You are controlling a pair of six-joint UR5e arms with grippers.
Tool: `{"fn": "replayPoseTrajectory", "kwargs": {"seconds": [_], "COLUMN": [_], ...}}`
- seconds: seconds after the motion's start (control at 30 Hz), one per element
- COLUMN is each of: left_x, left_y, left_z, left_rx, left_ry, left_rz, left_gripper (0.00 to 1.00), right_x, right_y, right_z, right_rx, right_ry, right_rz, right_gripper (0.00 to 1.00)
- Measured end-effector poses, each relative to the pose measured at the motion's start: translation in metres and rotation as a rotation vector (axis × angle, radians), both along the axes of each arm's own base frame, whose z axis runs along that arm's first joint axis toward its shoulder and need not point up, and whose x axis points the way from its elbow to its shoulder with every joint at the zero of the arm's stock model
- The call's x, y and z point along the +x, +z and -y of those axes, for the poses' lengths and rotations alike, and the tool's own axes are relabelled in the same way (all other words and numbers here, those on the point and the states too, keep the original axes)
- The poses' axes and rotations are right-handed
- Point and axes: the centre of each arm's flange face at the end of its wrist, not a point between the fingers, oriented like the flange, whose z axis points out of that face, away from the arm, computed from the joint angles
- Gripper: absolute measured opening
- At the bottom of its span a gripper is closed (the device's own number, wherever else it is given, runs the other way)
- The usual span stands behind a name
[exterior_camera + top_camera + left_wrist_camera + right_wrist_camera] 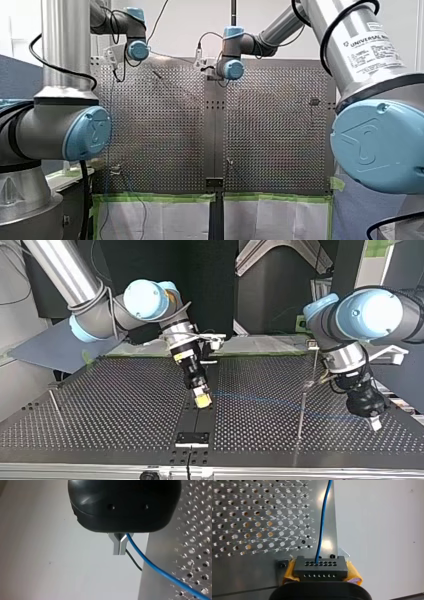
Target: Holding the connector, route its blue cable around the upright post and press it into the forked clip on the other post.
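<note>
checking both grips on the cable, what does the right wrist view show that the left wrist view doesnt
Only the right wrist view shows the dark connector, with its rows of holes, clamped between the yellow pads of my right gripper, the blue cable leaving one hole. Only the left wrist view shows my left gripper, its metal fingers shut with the cable running out between them, and a thin black wire behind. Both show the blue cable and the perforated table.

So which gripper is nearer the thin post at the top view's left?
Right. My right gripper is mid-view, right of the post; my left gripper is much farther right.
</note>
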Motion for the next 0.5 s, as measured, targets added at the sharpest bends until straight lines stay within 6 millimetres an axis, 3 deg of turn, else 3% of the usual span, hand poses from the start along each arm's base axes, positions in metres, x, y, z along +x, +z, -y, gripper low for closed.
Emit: {"fn": "replayPoseTrajectory", "kwargs": {"seconds": [0.17,0.5], "left_x": [0.023,0.044], "left_y": [-0.007,-0.032], "left_z": [-0.003,0.001], "left_rx": [0.006,0.022], "left_ry": [-0.039,-0.125], "left_rz": [-0.015,-0.061], "left_gripper": [0.00,0.00], "right_x": [0.006,0.010], "right_y": [-0.004,-0.034], "right_z": [0.008,0.022], "right_rx": [0.002,0.036], "right_ry": [-0.001,-0.019], "right_rz": [0.007,-0.013], "right_gripper": [0.00,0.00]}}
